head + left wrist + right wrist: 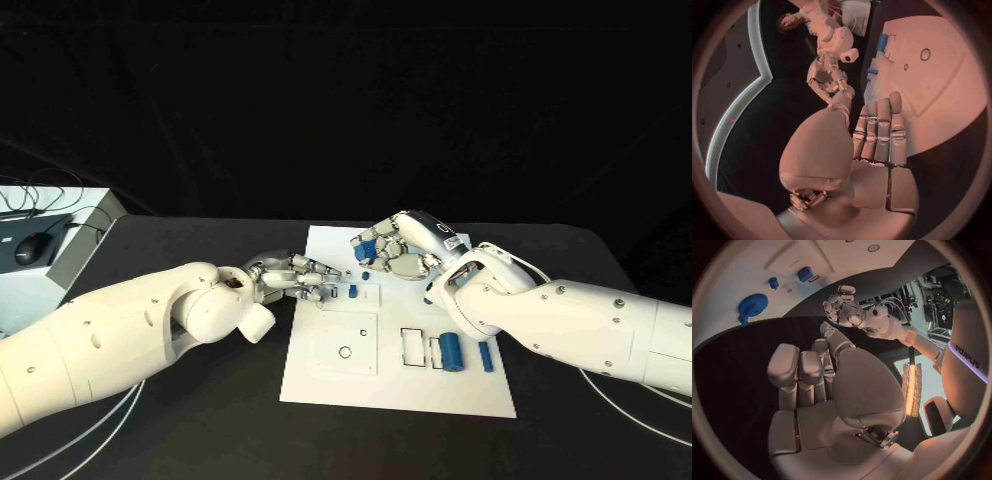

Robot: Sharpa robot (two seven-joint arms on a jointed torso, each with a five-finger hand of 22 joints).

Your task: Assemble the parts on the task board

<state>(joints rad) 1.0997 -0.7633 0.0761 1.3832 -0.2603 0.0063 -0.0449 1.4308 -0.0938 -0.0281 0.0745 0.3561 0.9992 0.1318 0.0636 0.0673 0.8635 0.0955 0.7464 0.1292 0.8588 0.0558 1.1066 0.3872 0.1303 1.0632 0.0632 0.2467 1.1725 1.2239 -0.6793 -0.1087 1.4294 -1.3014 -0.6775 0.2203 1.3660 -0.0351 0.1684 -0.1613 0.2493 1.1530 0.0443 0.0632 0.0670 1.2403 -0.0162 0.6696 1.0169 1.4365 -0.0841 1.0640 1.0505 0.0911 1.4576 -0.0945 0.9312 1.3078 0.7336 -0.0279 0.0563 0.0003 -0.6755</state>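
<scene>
The white task board (389,385) lies in the middle of the black table. My right hand (401,245) hovers over its far edge, fingers half curled and holding nothing, right beside a blue gear (366,249). In the right wrist view the gear (752,305) lies flat on the board (729,275), apart from the fingers. My left hand (297,275) is at the board's left edge, fingers stretched toward a small blue peg (351,291), and it holds nothing either. A blue cylinder (451,352) and a thin blue bar (486,357) lie at the board's right side.
A grey box (51,250) with a mouse and cables stands at the table's far left. The board has an unfilled rectangular slot (413,347) and a round hole (345,352). Two more small blue parts (805,274) sit near the gear.
</scene>
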